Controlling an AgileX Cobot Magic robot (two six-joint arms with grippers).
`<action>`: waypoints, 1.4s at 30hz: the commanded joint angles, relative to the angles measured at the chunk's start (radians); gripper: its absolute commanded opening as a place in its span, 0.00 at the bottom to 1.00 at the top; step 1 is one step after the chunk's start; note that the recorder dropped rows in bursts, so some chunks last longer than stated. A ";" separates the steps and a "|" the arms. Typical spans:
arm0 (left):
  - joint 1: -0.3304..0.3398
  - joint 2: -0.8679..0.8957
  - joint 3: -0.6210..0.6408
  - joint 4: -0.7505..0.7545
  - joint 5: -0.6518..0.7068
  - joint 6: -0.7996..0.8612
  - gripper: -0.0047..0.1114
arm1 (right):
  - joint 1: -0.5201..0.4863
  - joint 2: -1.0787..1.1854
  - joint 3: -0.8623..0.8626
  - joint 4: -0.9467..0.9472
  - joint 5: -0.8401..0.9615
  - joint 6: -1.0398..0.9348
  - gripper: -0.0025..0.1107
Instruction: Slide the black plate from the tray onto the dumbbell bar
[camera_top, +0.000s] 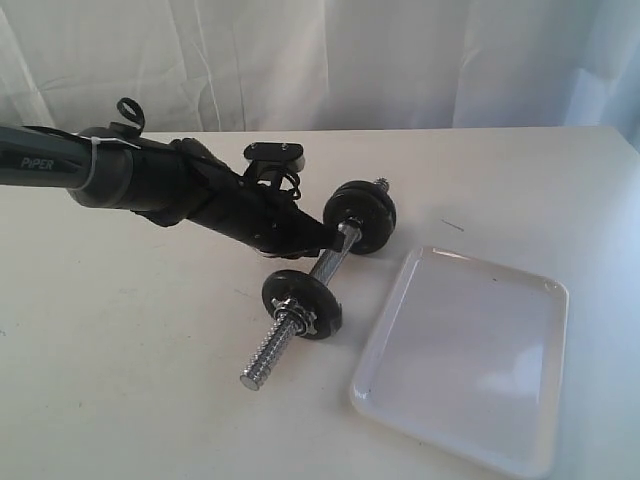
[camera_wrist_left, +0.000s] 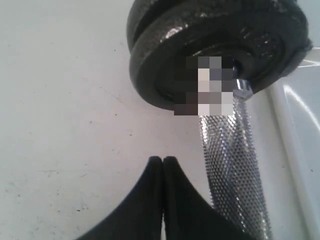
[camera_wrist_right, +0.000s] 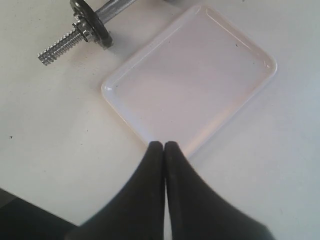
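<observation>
The white tray (camera_top: 470, 350) (camera_wrist_right: 190, 85) lies on the table with nothing in it. The chrome dumbbell bar (camera_top: 325, 268) (camera_wrist_left: 230, 155) lies to its left. Two black discs (camera_top: 360, 210) (camera_wrist_left: 215, 40) sit side by side on the bar's far end; I cannot tell which is the black plate. One black disc with a silver nut (camera_top: 300, 300) (camera_wrist_right: 90, 22) sits near the threaded front end. My left gripper (camera_top: 335, 237) (camera_wrist_left: 163, 159) is almost shut, right beside the bar's knurled middle. My right gripper (camera_wrist_right: 164, 144) is shut and empty, above the tray's rim.
The tray's edge (camera_wrist_left: 300, 115) runs close alongside the bar. The left arm (camera_top: 150, 180) stretches in from the left over the table. A white curtain (camera_top: 400, 60) hangs behind the table. In the right wrist view the table's edge (camera_wrist_right: 30, 200) is near.
</observation>
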 joint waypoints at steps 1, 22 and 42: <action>-0.006 -0.006 0.005 0.036 -0.030 0.001 0.04 | -0.002 -0.005 0.002 -0.003 -0.004 -0.011 0.02; 0.017 -0.006 0.005 0.055 -0.027 -0.001 0.04 | -0.002 -0.005 0.002 -0.003 -0.004 -0.011 0.02; 0.017 -0.006 0.005 0.055 -0.012 -0.001 0.04 | -0.002 -0.005 0.002 -0.003 -0.004 -0.011 0.02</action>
